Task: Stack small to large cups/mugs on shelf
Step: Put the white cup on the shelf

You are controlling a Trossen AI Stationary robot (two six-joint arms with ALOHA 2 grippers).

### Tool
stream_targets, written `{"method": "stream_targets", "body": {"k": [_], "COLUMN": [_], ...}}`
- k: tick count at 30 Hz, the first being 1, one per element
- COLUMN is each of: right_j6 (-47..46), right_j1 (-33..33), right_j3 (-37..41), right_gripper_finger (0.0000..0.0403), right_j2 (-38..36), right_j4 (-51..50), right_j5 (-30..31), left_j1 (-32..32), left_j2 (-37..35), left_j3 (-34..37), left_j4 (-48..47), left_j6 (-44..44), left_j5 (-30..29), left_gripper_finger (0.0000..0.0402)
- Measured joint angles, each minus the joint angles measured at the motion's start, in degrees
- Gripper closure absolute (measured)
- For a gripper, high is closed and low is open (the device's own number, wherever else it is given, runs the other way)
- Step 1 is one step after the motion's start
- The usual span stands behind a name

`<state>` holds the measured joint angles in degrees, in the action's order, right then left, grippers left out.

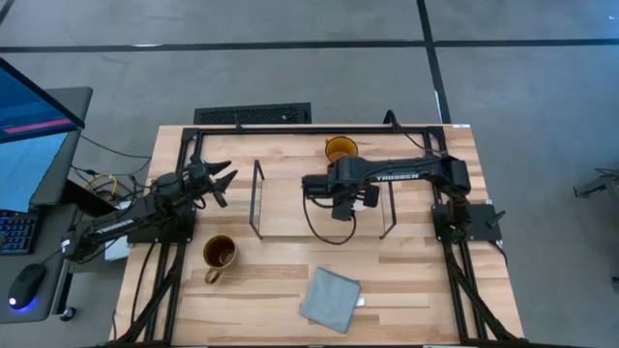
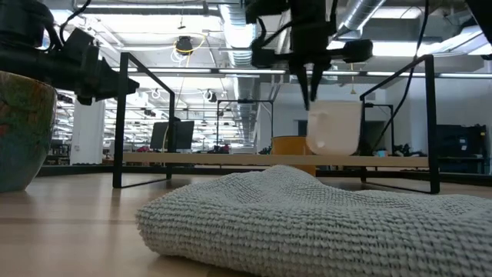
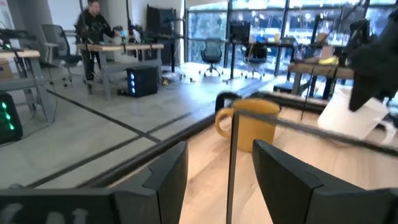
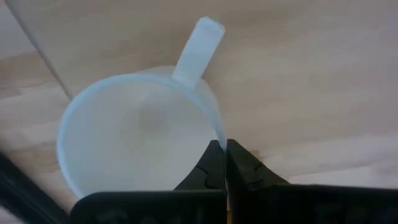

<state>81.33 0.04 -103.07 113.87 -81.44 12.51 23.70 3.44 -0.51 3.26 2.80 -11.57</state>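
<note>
The small white mug (image 4: 137,137) hangs from my right gripper (image 4: 221,155), which is shut on it over the shelf (image 1: 290,208), toward the shelf's right end. The mug also shows in the low view (image 2: 334,127). The amber mug (image 1: 339,148) stands on the table behind the shelf. The brownish mug (image 1: 219,253) stands on the table in front of the shelf's left end. My left gripper (image 1: 221,179) is open and empty, left of the shelf's left wire frame (image 1: 256,198). My right gripper pinches the white mug's rim (image 4: 219,132) a little to one side of the handle (image 4: 199,50), one finger inside the mug and one outside. The fingers (image 2: 311,85) come from above, pointing down. The mug hangs slightly tilted, its mouth up, just over the shelf board (image 2: 192,159).
A grey folded cloth (image 1: 329,298) lies near the table's front edge and fills the low view's foreground (image 2: 307,223). The shelf's right wire frame (image 1: 392,198) stands close to the right gripper. A person stands far off in the room (image 3: 93,31).
</note>
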Motion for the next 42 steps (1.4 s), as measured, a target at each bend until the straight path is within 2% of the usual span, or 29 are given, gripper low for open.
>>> {"method": "stream_targets", "body": {"k": [8,14,18,42], "right_j6": [-0.2,-1.91,-6.3,-3.5], "right_j1": [2.14,1.53,1.35,1.44], "right_j3": [0.07,0.07,0.07,0.07], "right_gripper_finger": [0.0395,0.0345,0.0328,0.0321], "right_j2": [-0.64,-0.64,-0.64,-0.64], "right_j4": [-0.48,-0.29,-0.1,5.53], "right_j5": [-1.17,-3.25,-3.61,-3.48], "left_j1": [0.0,0.0,0.0,0.0], "left_j2": [0.94,1.05,1.05,1.05], "left_j3": [0.0,0.0,0.0,0.0], "left_j4": [0.03,0.03,0.03,0.05], "left_j6": [0.0,0.0,0.0,0.0], "left_j5": [0.18,0.17,0.15,0.11], "left_gripper_finger": [0.023,0.023,0.023,0.023]}}
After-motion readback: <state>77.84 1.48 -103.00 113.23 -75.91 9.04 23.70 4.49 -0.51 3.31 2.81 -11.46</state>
